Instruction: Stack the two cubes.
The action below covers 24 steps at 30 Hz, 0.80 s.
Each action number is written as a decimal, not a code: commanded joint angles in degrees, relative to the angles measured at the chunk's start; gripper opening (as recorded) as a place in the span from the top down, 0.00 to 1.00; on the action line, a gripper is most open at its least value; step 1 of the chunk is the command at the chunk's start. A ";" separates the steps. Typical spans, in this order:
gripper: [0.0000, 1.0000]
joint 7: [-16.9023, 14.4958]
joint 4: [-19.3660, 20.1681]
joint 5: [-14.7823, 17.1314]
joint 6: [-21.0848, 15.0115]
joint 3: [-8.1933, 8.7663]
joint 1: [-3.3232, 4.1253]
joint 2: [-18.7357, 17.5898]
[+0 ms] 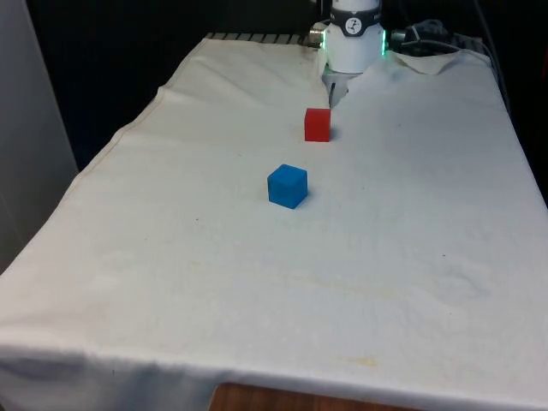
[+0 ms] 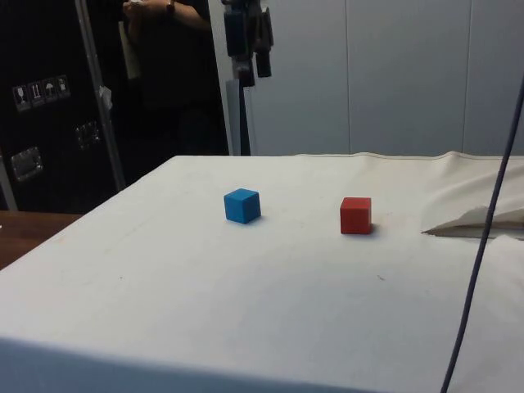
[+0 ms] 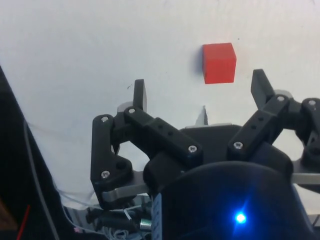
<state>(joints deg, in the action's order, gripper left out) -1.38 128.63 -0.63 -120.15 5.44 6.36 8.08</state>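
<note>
Two cubes sit on the desk, both resting flat on the white cloth and well apart from each other, neither stacked on anything. From the front view I see the red cube farther back, near the robot's base, and the blue cube closer to the camera and a little toward the front view's left. In the side view the blue cube lies to the left of the red cube, with bare cloth between them.

My wrist camera looks down past the claw, whose two black fingers are spread wide with nothing between them. One fingertip and the other stand on either side of open cloth. The red cube shows beyond the fingertips, closer to one finger than the other, and it is not touching either; the claw is up in the air above the cloth rather than down at the cube.

In the side view I can see the claw hanging high over the far edge of the desk, well above both cubes. A person in dark clothing stands behind the desk there, hands raised near the chest. A dark cable crosses the side view's right, and the cloth is rumpled into a fold beside it.
</note>
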 commanded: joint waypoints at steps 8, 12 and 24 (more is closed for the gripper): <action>0.00 0.11 5.50 -1.38 -2.75 0.06 -0.23 3.38; 0.00 -0.23 8.19 -1.72 -3.72 0.23 -0.40 5.10; 0.00 -1.03 15.93 -2.98 -6.42 0.80 -0.92 10.08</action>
<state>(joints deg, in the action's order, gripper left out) -2.52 144.16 -3.15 -125.99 6.30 5.67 17.76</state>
